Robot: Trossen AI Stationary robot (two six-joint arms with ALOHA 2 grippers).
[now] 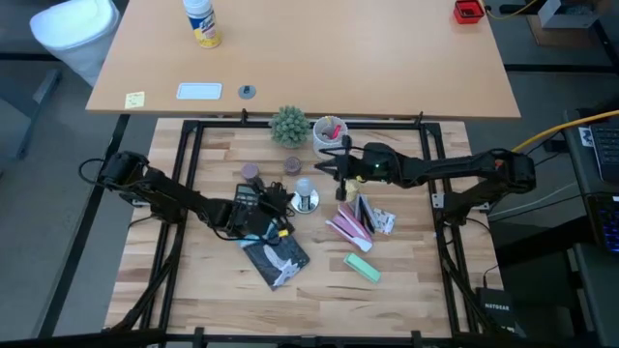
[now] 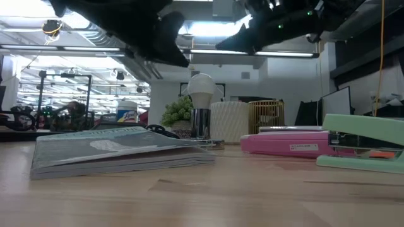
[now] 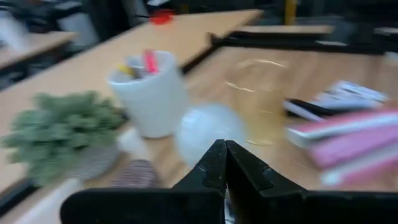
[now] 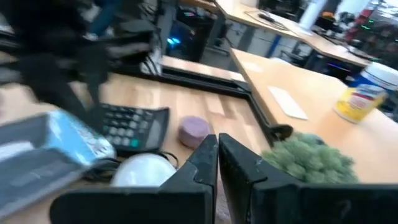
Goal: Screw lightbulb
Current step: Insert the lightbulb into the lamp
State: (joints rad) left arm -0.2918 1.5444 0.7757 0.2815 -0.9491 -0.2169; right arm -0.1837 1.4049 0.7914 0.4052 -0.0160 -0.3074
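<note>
Two tools hang near the lightbulb (image 1: 306, 188), which stands upright in a shiny silver base (image 1: 308, 202) close to the middle of the tabletop (image 1: 193, 290), toward its far half. The left tool (image 1: 278, 201) sits just left of the bulb, over a black calculator (image 1: 246, 198); the right tool (image 1: 340, 172) is just right of and slightly beyond the bulb. Neither touches it. Each wrist view shows its own two dark fingers pressed together with only a hairline seam, nothing between them.

Room around the bulb is tight on the far side: a small green plant (image 1: 288, 126) and a white pen cup (image 1: 329, 130) stand near the tabletop's far edge, with a small mauve round object (image 1: 251, 172) to the bulb's left. Nearer, a booklet (image 1: 276, 257) lies left of centre, a pink case (image 1: 346, 224) and a green stapler (image 1: 363, 267) to the right. The front strip and both side margins of the wood are open.

The low view alone shows the bulb's height: the frosted globe (image 2: 201, 90) rises on a metal post above the booklet (image 2: 120, 151), with both arms dark overhead. The left wrist view (image 3: 225, 163) puts the bulb (image 3: 208, 132) just past its fingertips, beside the pen cup (image 3: 149, 93). The right wrist view (image 4: 217, 155) adds the calculator's keys (image 4: 130, 127) and the plant (image 4: 311, 158).
</note>
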